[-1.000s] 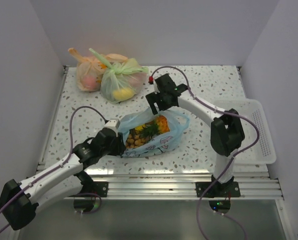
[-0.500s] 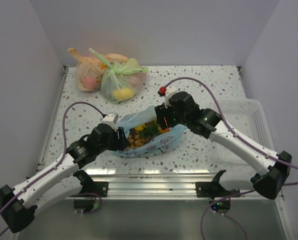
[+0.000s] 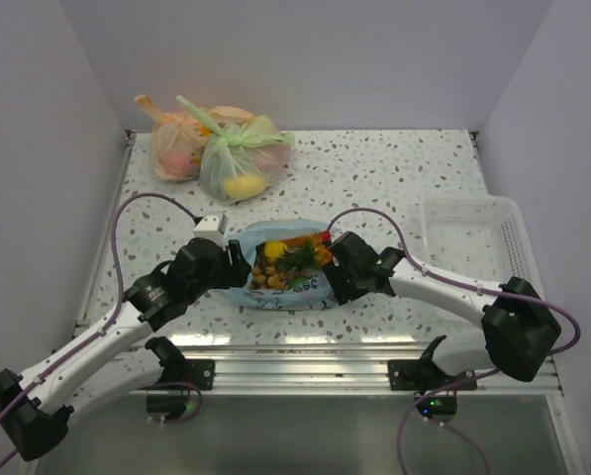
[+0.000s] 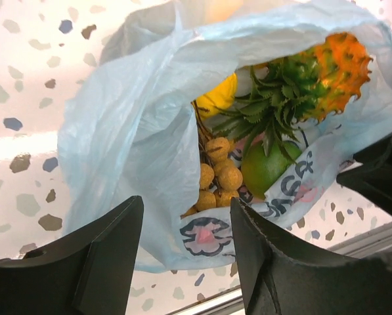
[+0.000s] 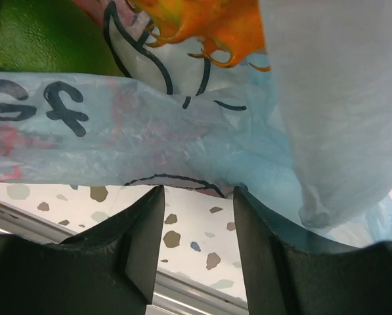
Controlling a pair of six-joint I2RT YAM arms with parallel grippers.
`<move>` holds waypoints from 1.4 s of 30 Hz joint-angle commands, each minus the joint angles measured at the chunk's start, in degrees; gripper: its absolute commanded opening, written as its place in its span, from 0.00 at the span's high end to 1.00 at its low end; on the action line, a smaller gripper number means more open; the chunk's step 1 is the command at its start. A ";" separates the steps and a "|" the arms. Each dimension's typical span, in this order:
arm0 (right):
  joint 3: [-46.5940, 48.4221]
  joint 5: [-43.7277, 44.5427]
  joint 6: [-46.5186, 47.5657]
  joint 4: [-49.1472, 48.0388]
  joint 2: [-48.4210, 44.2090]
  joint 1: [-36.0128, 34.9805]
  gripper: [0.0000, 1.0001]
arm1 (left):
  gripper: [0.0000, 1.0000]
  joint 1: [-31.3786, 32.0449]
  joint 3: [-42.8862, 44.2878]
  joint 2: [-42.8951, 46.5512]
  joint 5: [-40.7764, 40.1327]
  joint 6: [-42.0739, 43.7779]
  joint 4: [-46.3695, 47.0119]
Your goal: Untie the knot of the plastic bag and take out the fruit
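The light blue plastic bag (image 3: 275, 294) lies open-mouthed in the middle of the table; no knot shows. Inside are the fruit: an orange pineapple (image 4: 340, 59) with a green crown, a yellow piece (image 4: 218, 95), tan berries (image 4: 217, 172) and a green fruit (image 4: 266, 169). My left gripper (image 3: 238, 269) is open at the bag's left edge, and the printed rim lies between its fingers in the left wrist view (image 4: 186, 220). My right gripper (image 3: 333, 279) is open at the bag's right side, low by the table, just below the bag's printed wall (image 5: 150, 125), with bare table between its fingers (image 5: 199, 203).
A green bag (image 3: 238, 158) and an orange bag (image 3: 174, 148), both tied and with fruit inside, stand at the back left. A white tray (image 3: 478, 247) sits at the right. The metal rail of the table's near edge (image 3: 305, 351) runs in front of both grippers.
My right arm has swung from behind the bag round to its near right side and come down low. My left gripper has risen at the bag's left edge. The bag has bunched up.
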State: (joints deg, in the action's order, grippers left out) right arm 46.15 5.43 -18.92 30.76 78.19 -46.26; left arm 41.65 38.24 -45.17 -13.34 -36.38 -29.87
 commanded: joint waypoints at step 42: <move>30.93 34.73 2.75 -2.82 27.71 -16.41 0.66 | 0.01 -2.45 -4.05 16.61 -26.30 12.47 6.14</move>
State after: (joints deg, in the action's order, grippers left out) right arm 76.75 35.55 -14.35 27.97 106.04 -62.35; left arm 39.46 34.24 -27.92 -37.85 -23.92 -26.15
